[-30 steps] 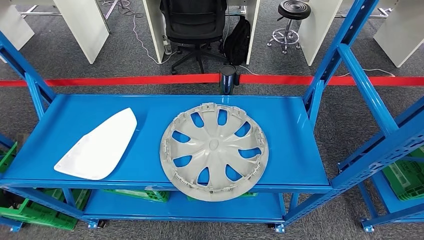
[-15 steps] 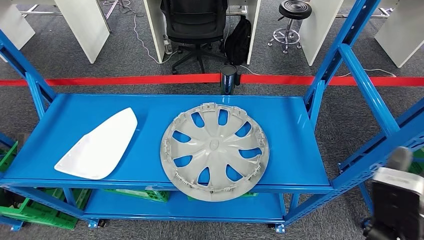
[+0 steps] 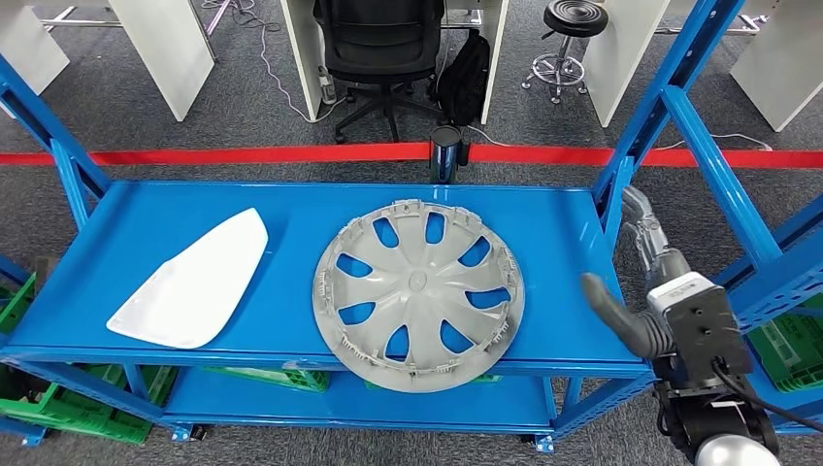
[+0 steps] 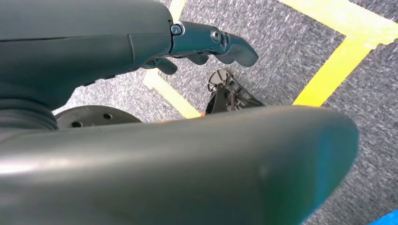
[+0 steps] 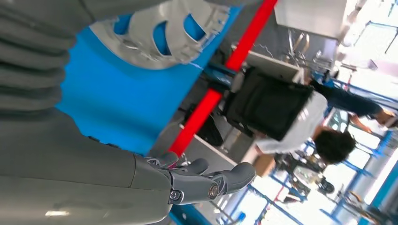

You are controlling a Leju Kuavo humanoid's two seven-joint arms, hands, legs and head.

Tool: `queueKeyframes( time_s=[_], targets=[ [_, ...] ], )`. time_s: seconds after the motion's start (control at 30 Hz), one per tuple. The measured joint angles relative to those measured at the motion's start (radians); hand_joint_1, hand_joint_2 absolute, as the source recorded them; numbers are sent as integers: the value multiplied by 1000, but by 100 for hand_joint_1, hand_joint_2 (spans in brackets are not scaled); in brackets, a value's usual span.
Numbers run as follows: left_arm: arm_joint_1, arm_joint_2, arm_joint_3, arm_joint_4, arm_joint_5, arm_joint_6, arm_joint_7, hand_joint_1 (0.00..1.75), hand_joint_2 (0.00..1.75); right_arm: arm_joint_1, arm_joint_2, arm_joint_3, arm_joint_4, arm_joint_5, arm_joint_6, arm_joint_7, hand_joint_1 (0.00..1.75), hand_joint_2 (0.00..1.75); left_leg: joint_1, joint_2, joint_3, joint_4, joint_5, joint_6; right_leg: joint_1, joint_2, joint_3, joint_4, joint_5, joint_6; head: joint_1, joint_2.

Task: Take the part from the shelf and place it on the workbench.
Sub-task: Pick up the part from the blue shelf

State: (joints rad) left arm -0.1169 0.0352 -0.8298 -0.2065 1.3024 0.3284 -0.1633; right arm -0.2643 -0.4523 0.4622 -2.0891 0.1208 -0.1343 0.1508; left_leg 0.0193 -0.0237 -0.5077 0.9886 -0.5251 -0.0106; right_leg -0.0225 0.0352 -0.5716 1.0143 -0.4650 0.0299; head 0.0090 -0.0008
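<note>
**Raising right hand beside shelf, part untouched**

Head view: grey wheel cover (image 3: 418,294) lies flat on the blue shelf (image 3: 563,252), centre, overhanging its front edge. White panel (image 3: 191,282) at nine o'clock. Right hand (image 3: 636,282) at three o'clock, fingers spread, empty.

Left wrist view: left hand (image 4: 197,44) over carpet, fingers loosely curled, empty.

Right wrist view: fingers (image 5: 220,180) apart; a person (image 5: 328,136) beyond.

Empty robot hand (image 5: 187,183), fingers spread; hubcap (image 5: 159,33) on blue shelf (image 5: 112,103).

grey multi-spoke wheel cover (image 3: 419,294) lying flat on blue shelf (image 3: 573,291), its 6 o'clock rim overhanging the front edge, white curved panel (image 3: 191,280) at its 9 o'clock
</note>
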Motion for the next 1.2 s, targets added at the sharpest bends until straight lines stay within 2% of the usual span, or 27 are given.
queueKeyframes(
  time_s=[0.47,0.7,1.03,1.2],
  targets=[
    [0,11,-1,1,-1,-19,-28,0,0,48,-27,24,70,38,-80,-9,0,175,0,0,0,0,0,0,0,0,0,0,0,0,0,0],
    [0,14,-1,2,0,-27,-29,0,0,69,-27,24,75,126,-135,-3,0,175,0,0,0,0,0,0,0,0,0,0,0,0,0,0],
    [0,14,-6,2,-20,-50,-30,0,0,32,-3,60,83,231,-100,49,0,175,0,0,0,0,0,0,0,0,0,0,0,0,0,0],
    [0,14,-15,2,-40,-59,-28,0,0,-17,9,101,108,238,-31,74,0,175,0,0,0,0,0,0,0,0,0,0,0,0,0,0]
  ],
)
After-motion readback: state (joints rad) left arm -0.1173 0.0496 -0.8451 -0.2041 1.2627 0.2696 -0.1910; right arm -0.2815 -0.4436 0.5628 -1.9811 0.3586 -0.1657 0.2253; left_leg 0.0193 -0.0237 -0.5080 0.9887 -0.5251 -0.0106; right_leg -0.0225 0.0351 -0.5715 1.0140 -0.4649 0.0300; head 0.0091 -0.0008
